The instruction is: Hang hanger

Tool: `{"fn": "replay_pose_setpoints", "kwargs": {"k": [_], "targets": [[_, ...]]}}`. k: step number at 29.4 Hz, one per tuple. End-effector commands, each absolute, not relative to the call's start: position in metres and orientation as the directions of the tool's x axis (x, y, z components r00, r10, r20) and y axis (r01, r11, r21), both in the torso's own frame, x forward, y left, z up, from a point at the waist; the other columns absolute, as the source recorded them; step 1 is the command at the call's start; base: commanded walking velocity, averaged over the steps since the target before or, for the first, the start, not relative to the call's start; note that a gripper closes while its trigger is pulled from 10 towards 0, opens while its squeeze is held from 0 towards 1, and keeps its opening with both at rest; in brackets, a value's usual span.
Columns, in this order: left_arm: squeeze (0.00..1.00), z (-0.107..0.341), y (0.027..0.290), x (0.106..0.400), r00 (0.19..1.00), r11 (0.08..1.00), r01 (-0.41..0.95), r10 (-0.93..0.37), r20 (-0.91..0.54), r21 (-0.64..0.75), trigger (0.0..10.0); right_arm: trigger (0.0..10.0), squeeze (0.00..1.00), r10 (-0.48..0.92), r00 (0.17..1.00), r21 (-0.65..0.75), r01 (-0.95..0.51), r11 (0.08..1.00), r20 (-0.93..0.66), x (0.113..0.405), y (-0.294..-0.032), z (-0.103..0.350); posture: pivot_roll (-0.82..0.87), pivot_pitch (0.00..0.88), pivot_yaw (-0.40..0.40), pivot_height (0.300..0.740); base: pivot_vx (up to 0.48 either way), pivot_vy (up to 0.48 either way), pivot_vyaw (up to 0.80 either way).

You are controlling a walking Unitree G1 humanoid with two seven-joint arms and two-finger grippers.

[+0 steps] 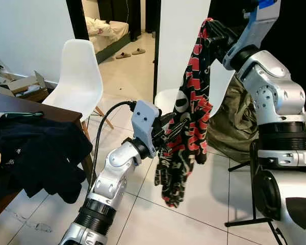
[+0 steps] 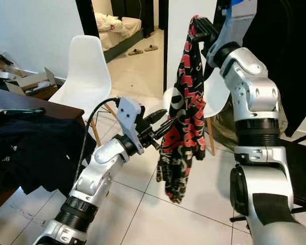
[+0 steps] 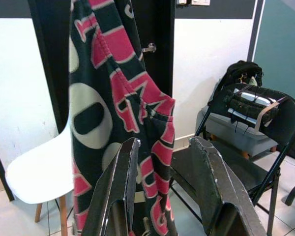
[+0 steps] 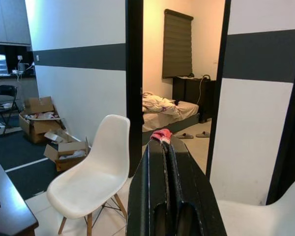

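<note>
The right hand is raised high at the far right, its fingers pinched tight on the top of a black, red and white patterned garment that hangs straight down from it. Lower and to the left, the left hand reaches in with fingers spread wide, tips at the garment's near edge. A white chair stands behind at left, beside a dark tabletop carrying dark clothes.
</note>
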State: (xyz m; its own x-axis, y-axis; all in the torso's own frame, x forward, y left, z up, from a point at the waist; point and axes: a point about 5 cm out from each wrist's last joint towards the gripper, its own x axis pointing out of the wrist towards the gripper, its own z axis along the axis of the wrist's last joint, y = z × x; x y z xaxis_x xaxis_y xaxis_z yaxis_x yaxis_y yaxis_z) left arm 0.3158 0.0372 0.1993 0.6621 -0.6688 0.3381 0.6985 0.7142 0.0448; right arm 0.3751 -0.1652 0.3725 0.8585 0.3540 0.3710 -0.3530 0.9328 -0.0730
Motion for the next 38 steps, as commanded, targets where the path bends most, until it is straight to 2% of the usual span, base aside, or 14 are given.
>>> {"fn": "replay_pose_setpoints", "kwargs": {"k": [1,8,13,20,24,25,31,32,38], "targets": [[0.00,0.194,0.035,0.316,0.674,0.722,0.691,-0.666,0.321,0.047,10.0,0.0,0.00,0.355,0.830,-0.065,-0.364,0.929,0.429,0.371,-0.163,0.387,-0.06,0.000,-0.030,0.740,0.000,0.000,0.00],[0.00,0.190,0.032,0.316,0.681,0.725,0.686,-0.666,0.305,0.052,10.0,0.0,0.00,0.367,0.820,-0.041,-0.390,0.920,0.438,0.371,-0.159,0.389,-0.07,0.000,-0.029,0.740,0.000,0.000,0.00],[0.00,0.182,0.026,0.317,0.694,0.731,0.680,-0.667,0.273,0.055,10.0,0.0,0.00,0.416,0.785,0.000,-0.468,0.884,0.459,0.367,-0.149,0.394,-0.08,0.000,-0.029,0.740,0.000,0.000,0.00],[0.00,0.186,0.027,0.330,0.768,0.807,0.584,-0.583,0.266,0.085,10.0,0.0,0.00,0.506,0.702,0.001,-0.585,0.811,0.501,0.353,-0.134,0.402,-0.09,0.000,-0.020,0.740,0.000,0.000,0.00],[0.00,0.187,0.029,0.334,0.786,0.826,0.556,-0.559,0.265,0.094,10.0,0.0,0.00,0.523,0.683,-0.004,-0.606,0.796,0.509,0.349,-0.131,0.404,-0.10,0.000,-0.015,0.740,0.000,0.000,0.00],[1.00,0.194,0.036,0.343,0.825,0.874,0.476,-0.484,0.291,0.104,10.0,0.0,0.00,0.556,0.644,-0.019,-0.645,0.764,0.526,0.341,-0.125,0.407,-0.11,0.000,-0.006,0.740,0.000,0.000,0.00],[1.00,0.206,0.038,0.346,0.826,0.893,0.436,-0.447,0.344,0.114,10.0,0.0,0.00,0.566,0.634,-0.025,-0.654,0.756,0.527,0.337,-0.124,0.408,-0.12,0.000,-0.004,0.740,0.000,0.000,0.00],[0.00,0.208,0.037,0.346,0.824,0.894,0.434,-0.445,0.352,0.113,10.0,0.0,0.00,0.567,0.634,-0.025,-0.655,0.755,0.527,0.336,-0.124,0.408,-0.12,0.000,-0.003,0.740,0.000,0.000,0.00],[0.00,0.209,0.034,0.347,0.822,0.897,0.431,-0.435,0.367,0.096,10.0,0.0,0.00,0.575,0.628,-0.021,-0.666,0.746,0.524,0.333,-0.122,0.407,-0.12,0.000,-0.002,0.740,0.000,0.000,0.00]]}}
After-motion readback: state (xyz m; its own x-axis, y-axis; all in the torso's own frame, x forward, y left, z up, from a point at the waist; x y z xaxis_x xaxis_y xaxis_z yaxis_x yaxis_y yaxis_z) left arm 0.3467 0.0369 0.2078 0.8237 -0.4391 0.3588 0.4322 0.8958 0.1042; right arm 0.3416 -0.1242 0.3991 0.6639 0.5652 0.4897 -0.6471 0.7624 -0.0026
